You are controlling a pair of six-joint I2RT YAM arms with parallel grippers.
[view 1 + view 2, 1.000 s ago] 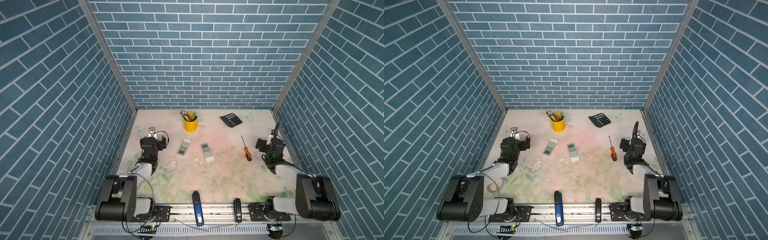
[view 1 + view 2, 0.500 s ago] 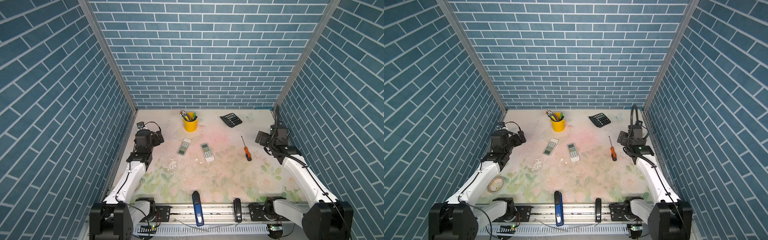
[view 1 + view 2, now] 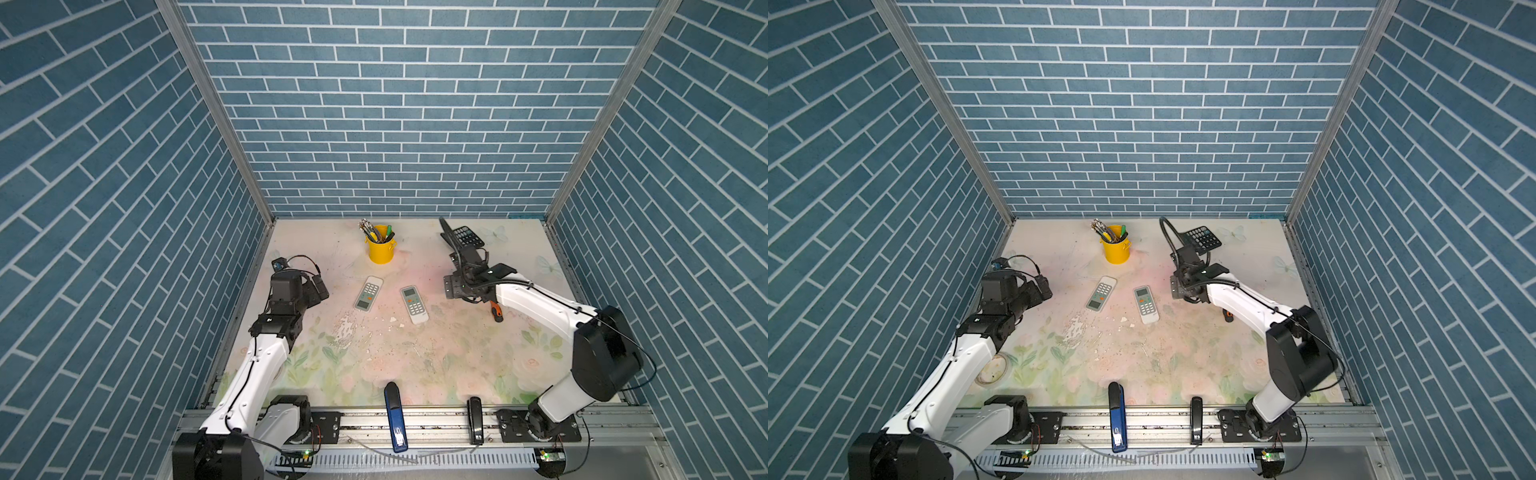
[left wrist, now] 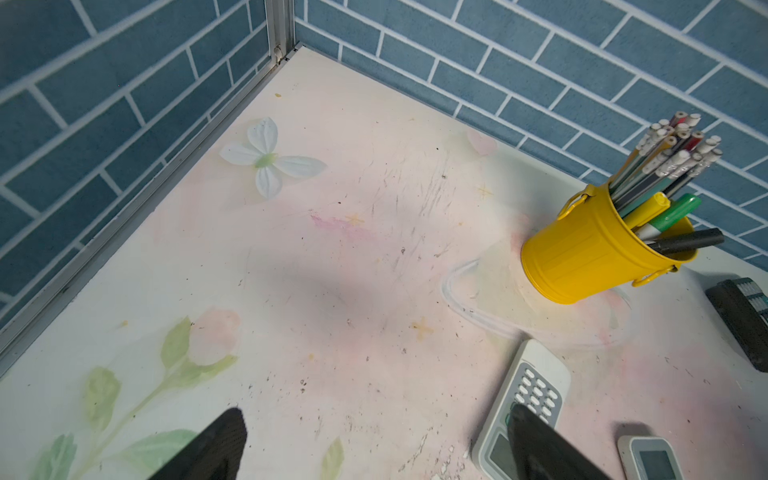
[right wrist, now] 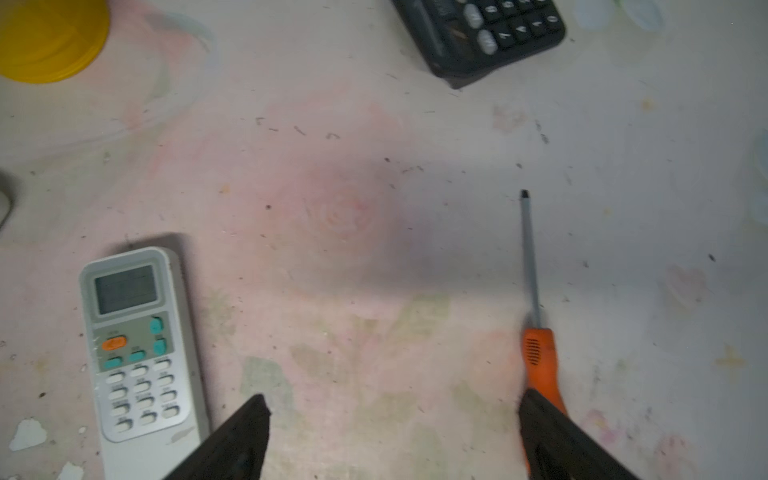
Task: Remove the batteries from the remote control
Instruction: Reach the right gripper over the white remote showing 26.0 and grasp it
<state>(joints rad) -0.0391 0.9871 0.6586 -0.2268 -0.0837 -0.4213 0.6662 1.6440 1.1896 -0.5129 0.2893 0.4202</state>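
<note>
White plastic remotes are lying keypad-up mid-table: left remote (image 3: 368, 294), right remote (image 3: 414, 304). Batteries are not showing; presumably they are sitting behind rear covers facing down. Left gripper (image 4: 374, 415) is hovering with jaws spread wide, empty. Right gripper (image 5: 394, 399) is hanging likewise spread and empty, between the right remote and the screwdriver (image 5: 540, 353). Judging each remote light, rigid and smooth-shelled, likely skidding if pushed. Gripping across the long edges is looking safest for flipping. Cells are probably small, hard and prone to rolling.
</note>
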